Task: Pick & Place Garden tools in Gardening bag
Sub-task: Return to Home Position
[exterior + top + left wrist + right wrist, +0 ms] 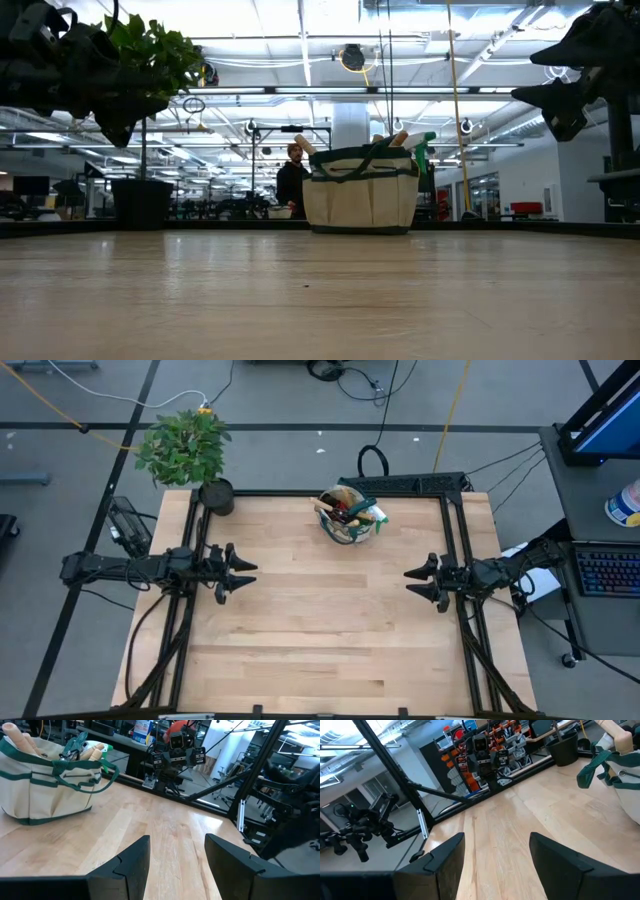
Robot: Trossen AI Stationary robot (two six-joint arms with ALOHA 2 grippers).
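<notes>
The beige gardening bag [349,518] with green trim stands on its base at the table's far middle; it also shows in the low view [360,192], the left wrist view [45,780] and at the edge of the right wrist view [625,775]. Wooden tool handles [25,741], dark shears [74,746] and the green spray bottle [418,150] stick out of its mouth. My left gripper [243,574] is open and empty at the table's left edge. My right gripper [417,582] is open and empty at the right edge.
A leafy plant in a black pot [215,496] stands at the table's far left corner. A black metal frame [455,495] runs along the table's edges. A person [292,180] stands behind the table. Bare wood lies between the two grippers.
</notes>
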